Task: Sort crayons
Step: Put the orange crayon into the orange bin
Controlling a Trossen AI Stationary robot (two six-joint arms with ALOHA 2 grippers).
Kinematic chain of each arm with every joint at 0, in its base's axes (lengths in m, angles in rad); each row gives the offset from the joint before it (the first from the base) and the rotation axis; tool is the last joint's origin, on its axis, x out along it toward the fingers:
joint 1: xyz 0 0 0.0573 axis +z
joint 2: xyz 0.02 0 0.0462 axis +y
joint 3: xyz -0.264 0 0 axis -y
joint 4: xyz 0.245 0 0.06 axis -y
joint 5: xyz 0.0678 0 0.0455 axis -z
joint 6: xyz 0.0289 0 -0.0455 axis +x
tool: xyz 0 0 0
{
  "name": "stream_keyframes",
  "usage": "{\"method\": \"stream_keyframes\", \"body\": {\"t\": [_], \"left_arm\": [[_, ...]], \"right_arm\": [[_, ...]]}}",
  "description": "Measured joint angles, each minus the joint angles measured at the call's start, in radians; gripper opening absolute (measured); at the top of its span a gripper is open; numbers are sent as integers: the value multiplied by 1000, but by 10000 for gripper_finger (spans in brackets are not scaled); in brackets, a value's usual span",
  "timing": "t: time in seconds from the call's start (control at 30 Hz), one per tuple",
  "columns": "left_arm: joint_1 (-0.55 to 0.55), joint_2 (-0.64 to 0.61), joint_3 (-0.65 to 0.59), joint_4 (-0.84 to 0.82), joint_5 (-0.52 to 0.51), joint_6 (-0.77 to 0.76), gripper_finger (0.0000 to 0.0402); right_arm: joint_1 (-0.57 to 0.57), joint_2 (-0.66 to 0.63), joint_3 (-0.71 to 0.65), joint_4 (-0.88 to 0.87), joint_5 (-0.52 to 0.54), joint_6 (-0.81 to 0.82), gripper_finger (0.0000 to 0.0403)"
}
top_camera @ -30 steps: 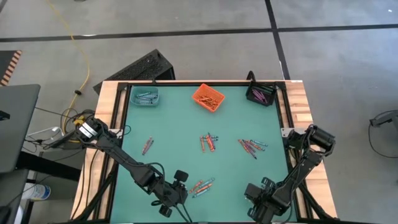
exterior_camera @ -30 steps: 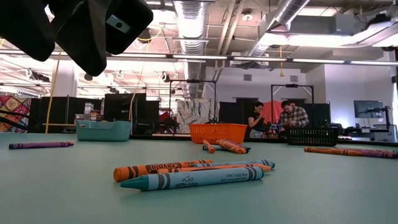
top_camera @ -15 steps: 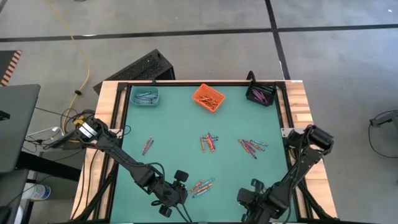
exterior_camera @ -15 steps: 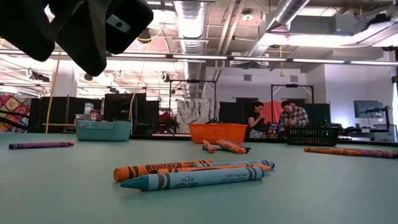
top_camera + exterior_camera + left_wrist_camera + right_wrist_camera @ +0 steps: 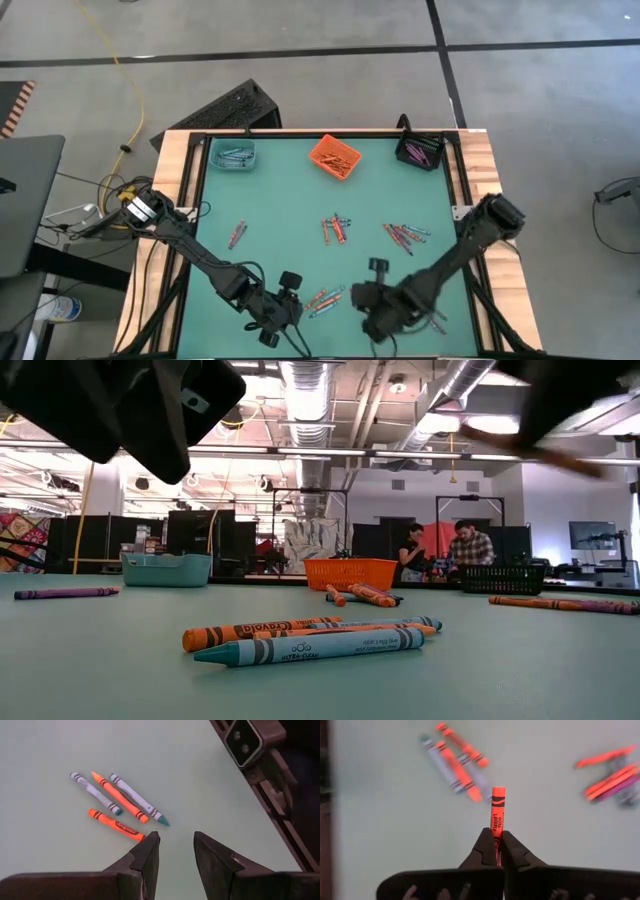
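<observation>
Several crayons lie flat on the green table (image 5: 270, 200). One cluster (image 5: 325, 297) lies near the front and also shows in the low view (image 5: 310, 640) and the left wrist view (image 5: 117, 805). My left gripper (image 5: 290, 305) hovers open and empty just left of it (image 5: 175, 847). My right gripper (image 5: 375, 300) is just right of that cluster, shut (image 5: 497, 842) on an orange-red crayon (image 5: 498, 807). Other crayon groups lie at mid-table (image 5: 335, 228), right (image 5: 405, 235) and left (image 5: 237, 233). My right gripper pinches the orange-red crayon near its middle (image 5: 496, 831) between its two fingertips. The crayon runs on along the fingers, and about half of its length sticks out past them. It is lifted clear of the table.
A teal bin (image 5: 233, 155), an orange bin (image 5: 334, 157) and a black bin (image 5: 420, 152) stand along the far edge, each with crayons inside. A wooden frame (image 5: 480, 160) borders the table. People show in the room beyond (image 5: 470, 545).
My right gripper has gone from the table's near right corner toward the left, to just right of the front crayon cluster. It has come into the top right of the low view. The crayons on the table have kept still.
</observation>
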Motion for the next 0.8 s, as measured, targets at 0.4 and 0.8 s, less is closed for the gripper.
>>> {"method": "stream_keyframes", "body": {"t": [0.4,0.8], "left_arm": [[-20,0,0,-1,-135,-153,112],[-86,0,0,2,-365,-358,112]], "right_arm": [[-332,0,21,-46,23,-473,0],[-723,0,21,56,-7,-866,0]]}}
